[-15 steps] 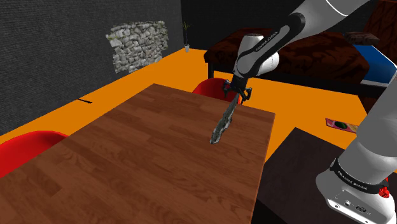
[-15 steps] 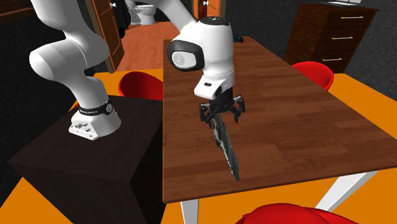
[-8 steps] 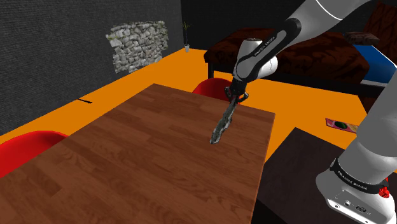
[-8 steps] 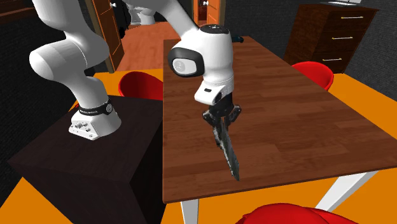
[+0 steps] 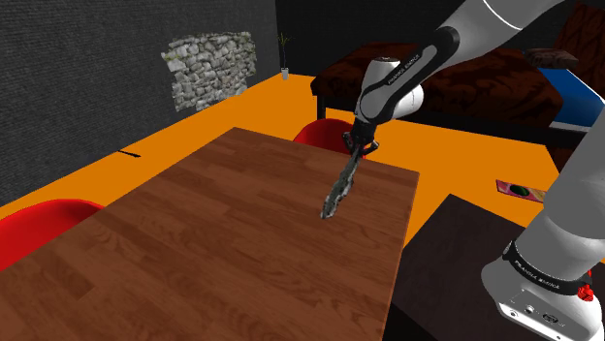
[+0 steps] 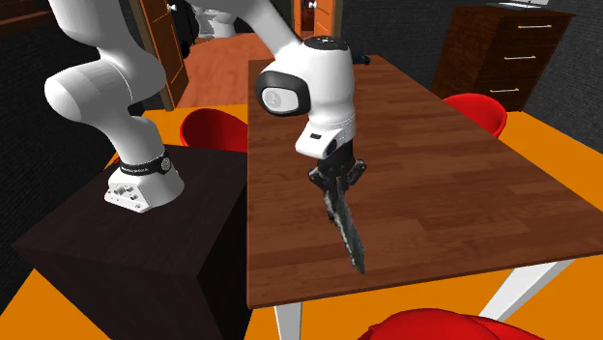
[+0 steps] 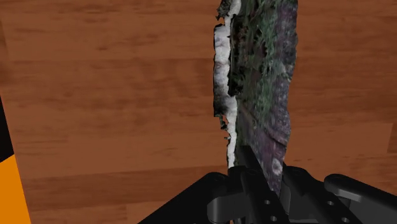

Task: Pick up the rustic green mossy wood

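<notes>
Your gripper [image 6: 335,175] was clamped on one end of the mossy wood strip [image 6: 347,226], which lay on the wooden table [image 6: 440,159].

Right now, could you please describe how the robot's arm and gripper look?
The arm has smooth, rounded white links with dark grey joints and black bands with small white lettering. The gripper is all black with two fingers.

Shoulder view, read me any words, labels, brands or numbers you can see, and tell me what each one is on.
Black band at the arm's base: white lettering, too small to read.
White wrist link: dark lettering, too small to read.
Mossy wood and table: no text.
</notes>
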